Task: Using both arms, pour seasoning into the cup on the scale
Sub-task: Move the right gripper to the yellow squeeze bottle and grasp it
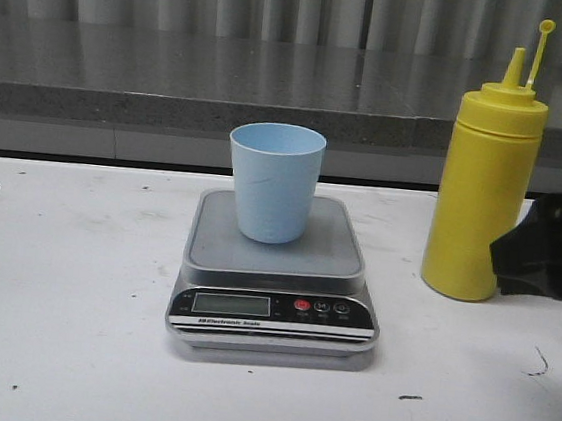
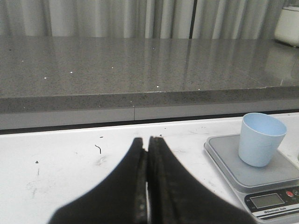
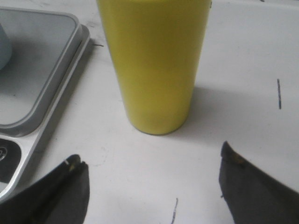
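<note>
Still short of the upright seasoning bottle (image 3: 156,65), right gripper (image 3: 152,186) jaws spread wide, empty; left gripper (image 2: 147,179) jaws closed, empty.

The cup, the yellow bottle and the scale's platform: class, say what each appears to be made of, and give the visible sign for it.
The cup: likely plastic, matte light blue, with even colour, a thin rim and no glare.
The yellow bottle: probably soft plastic, smooth and opaque, with a moulded nozzle and tethered cap.
The scale: grey platform on a silvery body; metal or coated plastic, cannot tell.
</note>
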You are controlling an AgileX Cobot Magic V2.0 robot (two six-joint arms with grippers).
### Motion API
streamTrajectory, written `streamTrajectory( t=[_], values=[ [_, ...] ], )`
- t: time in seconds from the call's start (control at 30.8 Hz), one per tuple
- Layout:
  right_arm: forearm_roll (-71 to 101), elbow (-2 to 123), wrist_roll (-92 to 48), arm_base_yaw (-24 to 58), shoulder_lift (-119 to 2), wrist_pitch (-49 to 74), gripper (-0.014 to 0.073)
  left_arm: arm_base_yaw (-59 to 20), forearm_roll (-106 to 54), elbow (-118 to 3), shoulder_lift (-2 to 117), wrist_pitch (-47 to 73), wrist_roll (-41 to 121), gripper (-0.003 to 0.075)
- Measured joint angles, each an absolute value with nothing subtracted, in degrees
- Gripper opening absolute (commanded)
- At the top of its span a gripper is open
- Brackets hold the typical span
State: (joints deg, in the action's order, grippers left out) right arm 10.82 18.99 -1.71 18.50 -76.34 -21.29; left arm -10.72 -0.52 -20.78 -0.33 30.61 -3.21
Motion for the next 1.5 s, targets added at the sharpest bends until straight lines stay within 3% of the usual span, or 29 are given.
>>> streamTrajectory(
  t=[0.59, 1.5],
  values=[
    [9.7, 18.0, 4.3, 19.8, -93.5, -52.6, 0.0588, -10.7, -0.5, -20.8, -0.3, 30.6, -3.2, -0.0020],
    [11.1, 25.9, 7.4, 19.8, -101.9, -57.2, 0.0588, -10.7, -0.5, -20.8, -0.3, 30.6, -3.2, -0.0020]
  ],
)
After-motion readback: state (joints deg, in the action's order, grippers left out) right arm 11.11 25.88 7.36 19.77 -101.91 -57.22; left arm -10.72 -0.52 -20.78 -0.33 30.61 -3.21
